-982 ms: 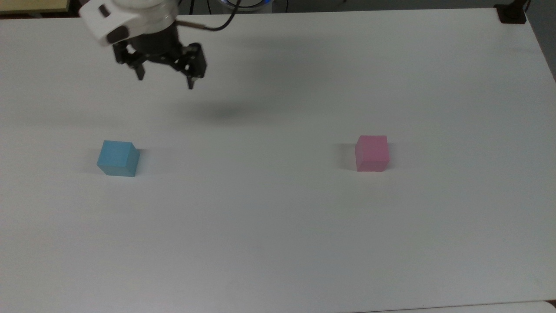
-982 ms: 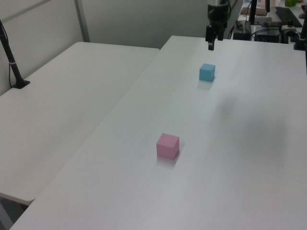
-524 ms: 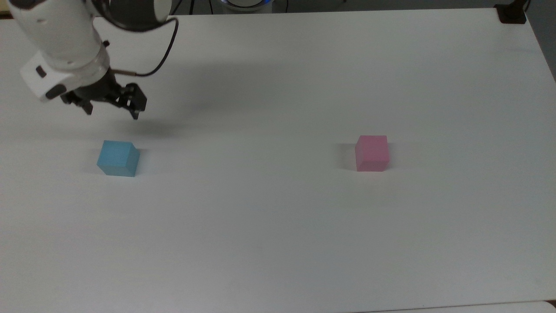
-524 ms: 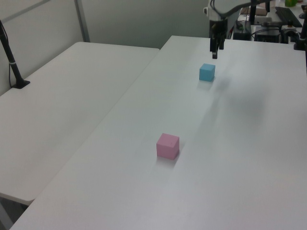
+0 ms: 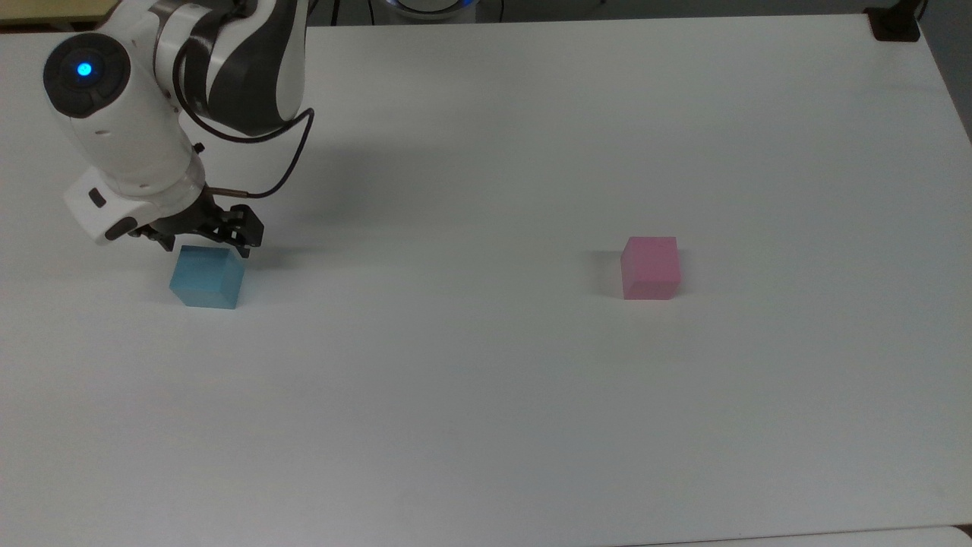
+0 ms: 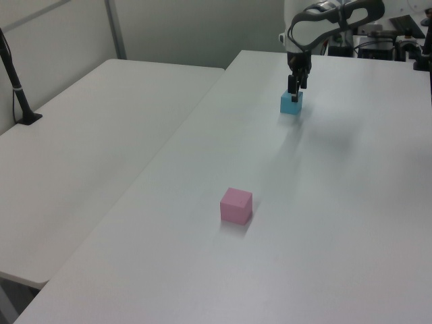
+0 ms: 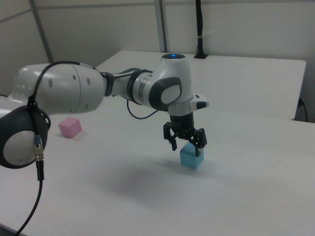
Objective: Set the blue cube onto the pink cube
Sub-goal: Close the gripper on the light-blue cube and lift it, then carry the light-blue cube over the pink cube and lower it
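the blue cube (image 5: 206, 277) sits on the white table (image 5: 531, 395) in the left-middle of the top view, and at upper right-centre in the left view (image 6: 291, 104). the gripper (image 7: 185, 143) hangs right over it with its fingers spread, one tip on each side of the cube's top in the right view, not pinching anything yet. looks to me like the step in hand is the drop down onto the cube for the grab.

to do it well, i'd say: get the fingers square to two opposite faces before closing, since the cube sits a bit rotated in the top view and a corner-to-corner pinch would twist it. go low enough that the pads land mid-face, not on the top edge. close gently and evenly so it doesn't skate on the table.

both cubes are matte, plain-faced, crisp-edged and about the same size, so flat faces should give decent grip. the pink cube (image 5: 650, 267) is well apart, over at the right-middle of the top view, near the lower centre of the left view (image 6: 236, 205). the tabletop is smooth, pale and slightly glossy, probably slippery. the arm (image 5: 129, 144) is glossy white plastic with dark joints and a black cable looping off it.
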